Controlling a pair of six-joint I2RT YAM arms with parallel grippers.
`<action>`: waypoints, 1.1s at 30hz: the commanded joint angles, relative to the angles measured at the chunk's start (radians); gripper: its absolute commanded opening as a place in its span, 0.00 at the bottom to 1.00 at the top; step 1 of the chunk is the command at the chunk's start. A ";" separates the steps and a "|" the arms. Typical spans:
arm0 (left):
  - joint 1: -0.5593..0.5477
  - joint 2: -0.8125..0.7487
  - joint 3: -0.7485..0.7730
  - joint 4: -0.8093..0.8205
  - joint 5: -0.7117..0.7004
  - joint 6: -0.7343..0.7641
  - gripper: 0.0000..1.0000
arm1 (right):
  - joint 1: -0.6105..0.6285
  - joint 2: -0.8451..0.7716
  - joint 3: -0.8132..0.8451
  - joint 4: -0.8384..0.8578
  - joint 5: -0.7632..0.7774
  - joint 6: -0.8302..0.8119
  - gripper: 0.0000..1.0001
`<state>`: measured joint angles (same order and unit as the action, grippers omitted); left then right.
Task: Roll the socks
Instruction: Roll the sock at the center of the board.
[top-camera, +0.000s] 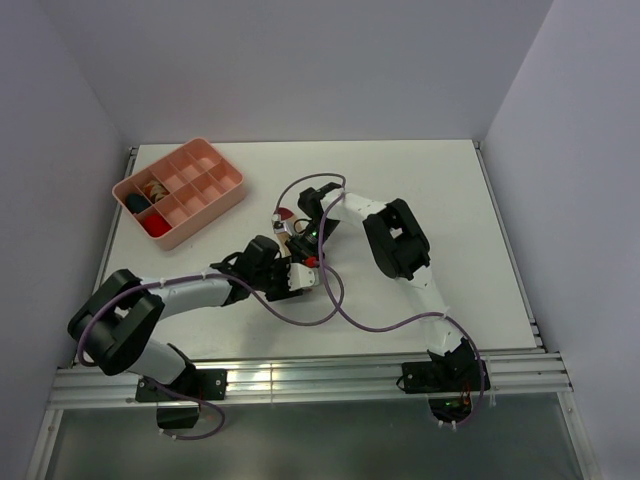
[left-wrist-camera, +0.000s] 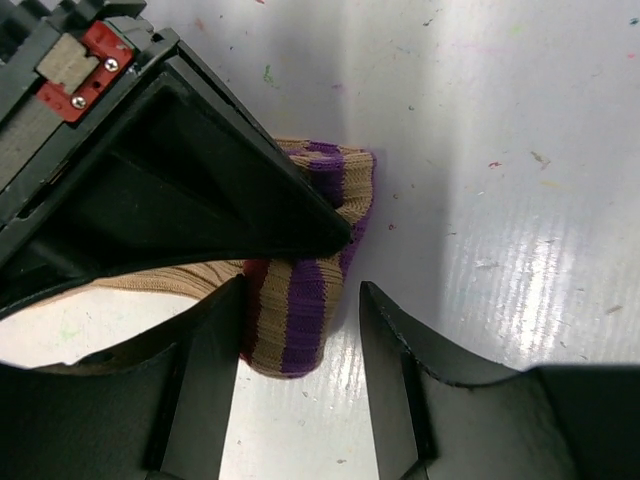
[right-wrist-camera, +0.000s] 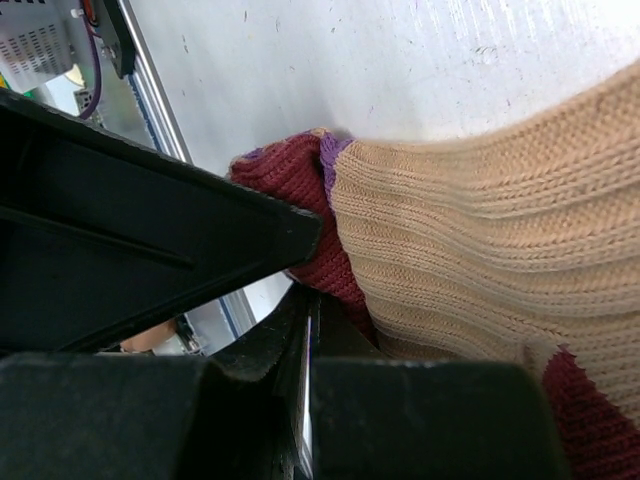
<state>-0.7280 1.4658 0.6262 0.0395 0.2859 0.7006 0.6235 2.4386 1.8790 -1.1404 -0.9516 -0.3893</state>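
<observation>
My right pincer squeezes the tan sock. My left pincer is open around its stripy end.

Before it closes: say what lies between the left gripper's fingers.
Left wrist view: the striped cuff of the sock lies inside the left gripper, next to one finger; bare table by the other.

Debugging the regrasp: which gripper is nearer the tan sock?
Right. The right gripper is shut on the tan sock, in contact. The left gripper is open, its fingers either side of the striped cuff, not yet clamping.
</observation>
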 joint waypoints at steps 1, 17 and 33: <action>-0.011 0.036 0.039 -0.064 0.012 0.019 0.52 | -0.004 0.066 -0.040 0.033 0.195 -0.031 0.00; -0.013 0.131 0.098 -0.165 0.044 0.025 0.01 | -0.010 0.043 -0.055 0.068 0.205 -0.008 0.00; 0.032 0.235 0.270 -0.368 0.147 0.010 0.00 | -0.120 -0.525 -0.441 0.698 0.549 0.439 0.44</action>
<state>-0.7017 1.6573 0.8814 -0.1951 0.3874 0.7181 0.5739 2.0396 1.4761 -0.7036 -0.6510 -0.1066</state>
